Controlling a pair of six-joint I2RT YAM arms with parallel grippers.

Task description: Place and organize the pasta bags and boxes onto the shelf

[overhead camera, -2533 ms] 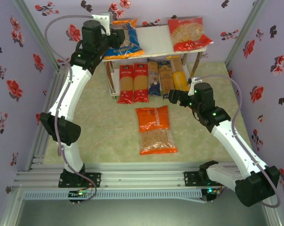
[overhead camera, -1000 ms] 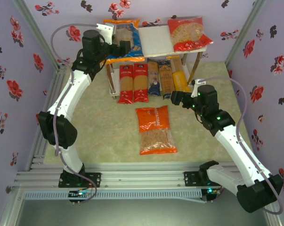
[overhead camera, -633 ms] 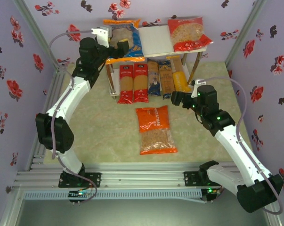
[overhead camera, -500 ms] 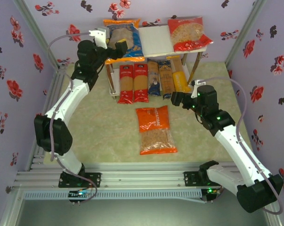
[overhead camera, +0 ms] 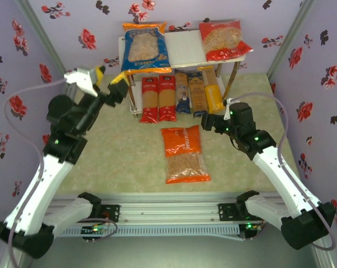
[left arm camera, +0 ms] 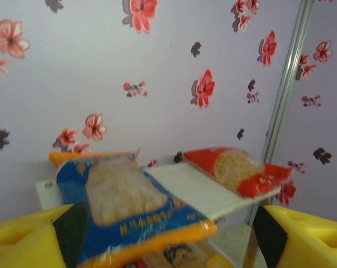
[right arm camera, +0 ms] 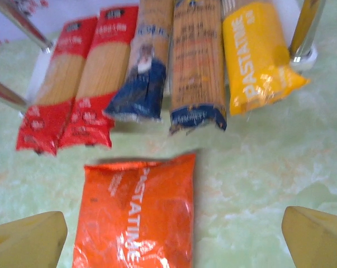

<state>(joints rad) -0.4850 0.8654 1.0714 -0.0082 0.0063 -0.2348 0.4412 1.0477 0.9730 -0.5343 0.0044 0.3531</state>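
The shelf point(overhead camera: 184, 49) stands at the back. On its top board lie the blue bag point(overhead camera: 146, 49) at the left and the red bag point(overhead camera: 223, 39) at the right. Under it lie the pasta boxes in a row: two red point(overhead camera: 157, 99), dark blue point(overhead camera: 182, 92), tan-and-blue point(overhead camera: 197, 92) and yellow point(overhead camera: 213, 89). The orange bag point(overhead camera: 184, 154) lies flat on the mat in front of them. My left gripper point(overhead camera: 111, 77) hangs open and empty, left of and clear of the shelf. My right gripper point(overhead camera: 209, 120) is open above the orange bag's point(right arm camera: 137, 215) far right corner.
Flowered walls close in the back and both sides. Metal shelf legs point(overhead camera: 132, 95) point(overhead camera: 233, 78) flank the row of packs. A bare strip of white board point(left arm camera: 196, 192) separates the blue bag point(left arm camera: 123, 206) from the red bag point(left arm camera: 241, 170). Green mat point(overhead camera: 123, 156) lies open left of the orange bag.
My left arm has drawn back from the shelf toward the near left, leaving the blue bag on the top board. The right arm has barely shifted.
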